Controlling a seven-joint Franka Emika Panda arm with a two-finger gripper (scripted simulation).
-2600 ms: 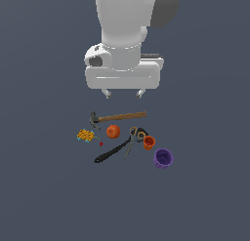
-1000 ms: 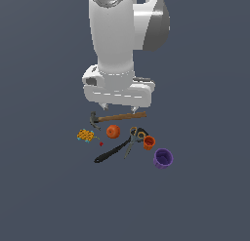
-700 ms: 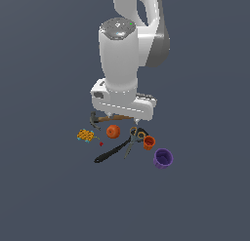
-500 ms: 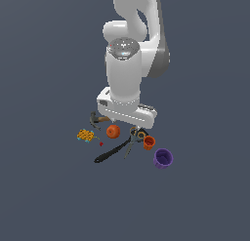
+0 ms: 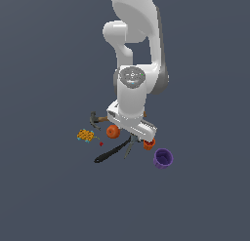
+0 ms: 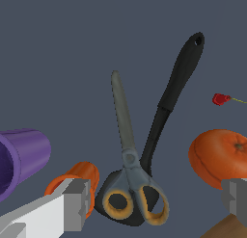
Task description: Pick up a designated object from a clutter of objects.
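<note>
End effector is spread wide, nothing gripped. Scissors are seen between its fingers, handles nearest, beside the black tool.

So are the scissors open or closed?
Closed. In the wrist view the scissors show one thin grey strip of blade, not a V, and their two yellow loops sit side by side.

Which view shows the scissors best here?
The wrist view: the scissors lie in full sight, grey blades and both yellow loop handles, partly over the black tool. In the exterior view the arm hides most of them.
</note>
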